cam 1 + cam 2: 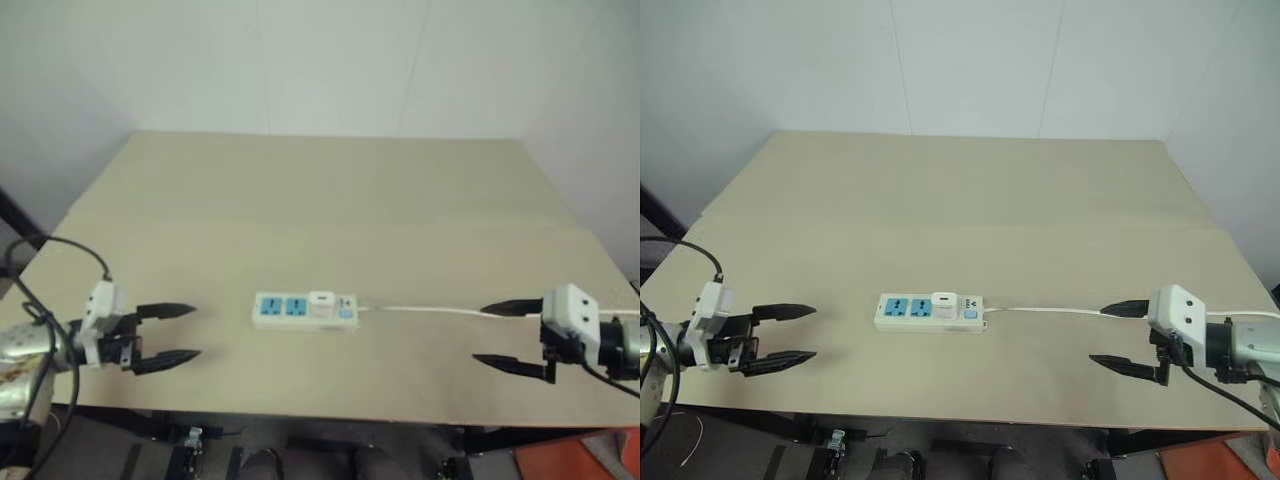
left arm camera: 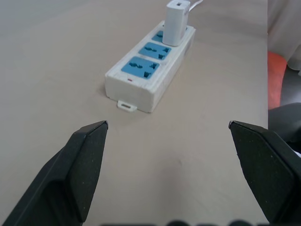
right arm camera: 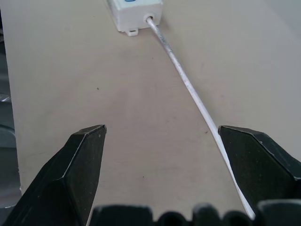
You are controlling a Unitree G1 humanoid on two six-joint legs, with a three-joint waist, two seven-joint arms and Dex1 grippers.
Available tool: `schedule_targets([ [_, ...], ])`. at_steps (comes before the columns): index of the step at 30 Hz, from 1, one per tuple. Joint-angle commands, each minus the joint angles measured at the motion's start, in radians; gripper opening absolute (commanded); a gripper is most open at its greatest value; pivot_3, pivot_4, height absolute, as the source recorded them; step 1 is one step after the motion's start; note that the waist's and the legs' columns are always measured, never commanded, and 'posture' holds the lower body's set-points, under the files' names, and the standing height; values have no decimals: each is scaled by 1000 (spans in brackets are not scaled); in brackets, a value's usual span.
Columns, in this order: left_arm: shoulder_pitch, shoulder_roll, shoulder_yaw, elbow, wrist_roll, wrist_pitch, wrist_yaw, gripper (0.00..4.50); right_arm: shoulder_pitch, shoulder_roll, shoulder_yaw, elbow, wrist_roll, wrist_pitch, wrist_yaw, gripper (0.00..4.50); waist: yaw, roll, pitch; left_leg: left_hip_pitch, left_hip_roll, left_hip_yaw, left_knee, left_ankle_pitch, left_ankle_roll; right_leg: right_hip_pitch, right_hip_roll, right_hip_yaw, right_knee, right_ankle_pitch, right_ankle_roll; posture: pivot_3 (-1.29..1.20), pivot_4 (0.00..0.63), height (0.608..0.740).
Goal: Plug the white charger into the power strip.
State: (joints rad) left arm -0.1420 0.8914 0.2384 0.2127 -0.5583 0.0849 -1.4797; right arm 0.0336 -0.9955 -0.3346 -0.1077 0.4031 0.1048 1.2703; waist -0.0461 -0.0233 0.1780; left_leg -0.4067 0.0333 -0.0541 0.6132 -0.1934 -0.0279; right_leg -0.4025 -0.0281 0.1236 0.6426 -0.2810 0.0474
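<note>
- I see the power strip [image 1: 305, 311] lying flat on the tabletop [image 1: 330, 200], near its front edge.
- My left tool [image 1: 168, 333] sits well left of the strip, my right tool [image 1: 510, 336] well right; both spread apart, empty.
- The white charger [image 1: 322, 303] stands plugged into the strip's socket nearest the cord [image 1: 420, 310].
</note>
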Motion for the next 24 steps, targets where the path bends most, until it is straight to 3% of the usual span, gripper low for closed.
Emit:
schedule_targets([
  [1,-30,-5,11,-31,-9,24,21,4500,26,-15,-51,-54,4,24,-31,4464,0,0,0,0,0,0,0,0,0,0,0,0,0,0,0,0,150,740],
  [9,-90,0,1,-7,24,21,23,4500,94,-1,-89,-95,-1,42,-80,4464,0,0,0,-1,0,0,0,0,0,0,0,0,-1,0,0,0,150,740],
  [24,-96,-16,2,-28,27,15,25,4500,73,-15,-70,-78,-9,28,-92,4464,0,0,0,0,0,0,4,0,0,1,1,0,3,0,0,0,150,740],
])
